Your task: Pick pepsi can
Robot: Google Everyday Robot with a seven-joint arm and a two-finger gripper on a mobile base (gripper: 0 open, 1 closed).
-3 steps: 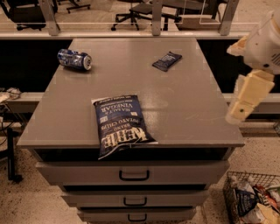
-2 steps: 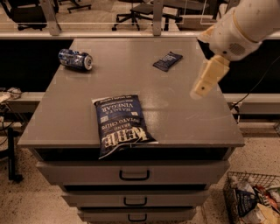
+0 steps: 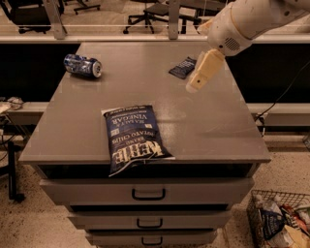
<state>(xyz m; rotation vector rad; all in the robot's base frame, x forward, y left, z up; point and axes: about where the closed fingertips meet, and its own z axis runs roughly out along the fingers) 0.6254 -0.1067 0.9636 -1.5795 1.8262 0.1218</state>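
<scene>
The pepsi can [image 3: 83, 65] is a small blue-and-white can lying on its side at the far left of the grey cabinet top [image 3: 213, 131], its silver end facing right. My gripper [image 3: 199, 77] hangs from the white arm coming in from the upper right. It hovers over the right middle of the top, just right of a small dark-blue packet [image 3: 182, 67] and far to the right of the can. Nothing shows in the gripper.
A large blue Kettle chip bag [image 3: 133, 137] lies flat at the front of the top, overhanging the edge. Drawers [image 3: 147, 193] with dark handles sit below. A wire basket [image 3: 278, 224] of packets stands on the floor at right. Office chairs [image 3: 155, 12] stand behind.
The arm has swung in from the right edge of the cabinet toward the middle, and the gripper now sits over the top beside the dark-blue packet. The can, bag and packet have not moved.
</scene>
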